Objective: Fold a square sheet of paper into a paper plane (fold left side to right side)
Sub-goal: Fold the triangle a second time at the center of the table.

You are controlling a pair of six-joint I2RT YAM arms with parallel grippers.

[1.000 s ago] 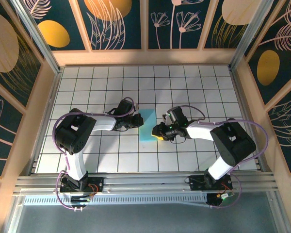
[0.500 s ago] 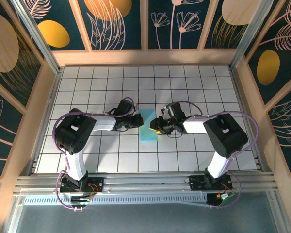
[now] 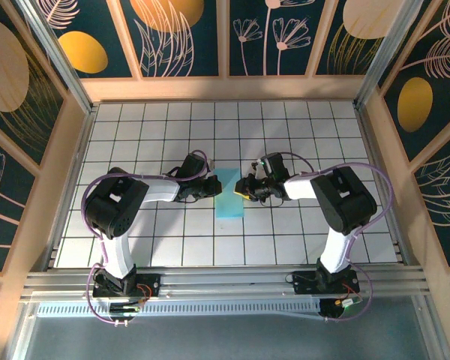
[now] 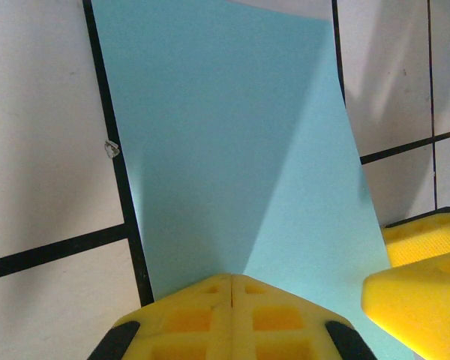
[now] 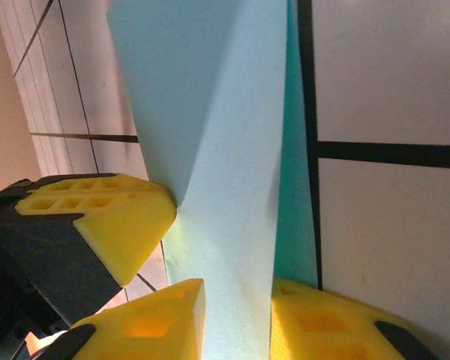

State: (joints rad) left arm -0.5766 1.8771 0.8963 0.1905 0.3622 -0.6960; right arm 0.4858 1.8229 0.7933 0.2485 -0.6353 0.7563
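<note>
1. The square sheet of paper (image 3: 228, 202) is lying near the middle of the tiled table (image 3: 307, 135), between the two grippers, and is showing as a narrow rectangle.
2. The left gripper (image 4: 232, 298) is standing with its jaws fully together, and its tips are resting on the sheet's left edge.
3. The right gripper (image 5: 236, 300) is closing on the sheet's right edge. Both pads are standing apart around a raised flap, which is twisting up off the table.
4. Probable risk: the sheet is being anchored by fingertip pressure alone. A sideways pull from the right gripper could slide it, leaving the edges misaligned and the crease crooked.
5. Probable risk: the thin paper will be held at one small spot, so a hard pull could crumple or tear it there.
6. Probable risk: the grippers are working just beside each other, so the fingers could collide.
7. The long axis is running from the near edge toward the far wall. No nose is formed yet, so the sheet is pointing neither way.
</note>
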